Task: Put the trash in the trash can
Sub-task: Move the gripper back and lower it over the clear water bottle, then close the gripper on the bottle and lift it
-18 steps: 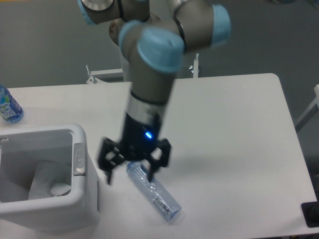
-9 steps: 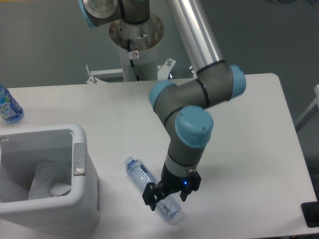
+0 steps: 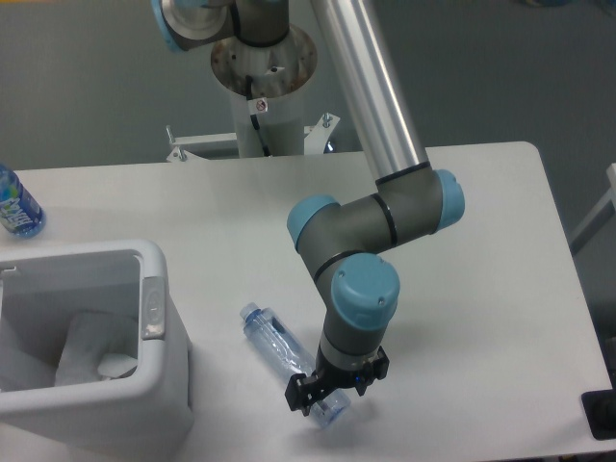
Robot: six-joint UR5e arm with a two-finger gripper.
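Note:
A slim clear plastic bottle (image 3: pixel 273 337) lies on the white table, its bluish neck pointing up-left. My gripper (image 3: pixel 330 393) points down over the bottle's lower right end, with its black fingers (image 3: pixel 297 398) on either side of it. The jaws look open and the bottle rests on the table. The white trash can (image 3: pixel 166 385) stands at the lower left, with its grey tab (image 3: pixel 152 308) on the right rim. A wrinkly whitish plastic bag (image 3: pixel 89 354) lies inside it.
A bottle with a blue label (image 3: pixel 15 207) stands at the table's far left edge. The arm's base column (image 3: pixel 262 77) rises behind the table. A dark object (image 3: pixel 602 414) sits at the lower right corner.
The gripper swung from above the bottle's neck to its lower right end, then came down lower around it. The bottle has not moved.

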